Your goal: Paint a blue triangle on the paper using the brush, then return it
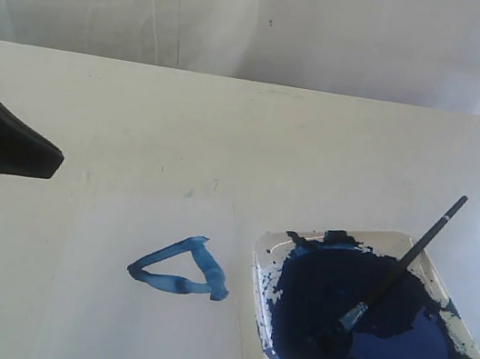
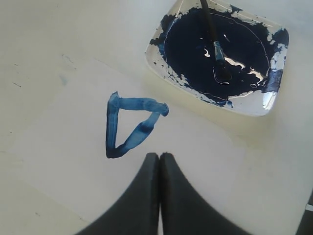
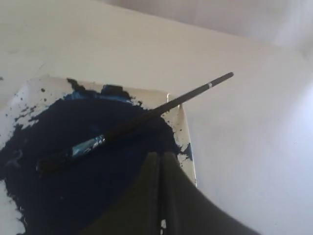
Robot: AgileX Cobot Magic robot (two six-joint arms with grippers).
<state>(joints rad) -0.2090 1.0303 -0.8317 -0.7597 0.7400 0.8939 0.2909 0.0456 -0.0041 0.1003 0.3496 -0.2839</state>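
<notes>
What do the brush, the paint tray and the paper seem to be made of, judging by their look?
The brush: black handle, likely painted wood or plastic, with a shiny silver ferrule, probably metal. The paint tray: glossy white with bright glints, so perhaps glazed ceramic or hard plastic. The paper: thin, matte white sheet, lying flat.

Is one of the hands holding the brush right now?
No, the brush lies loose in the paint tray, its handle leaning on the rim, while the left hand and the right hand are both shut on nothing.
</notes>
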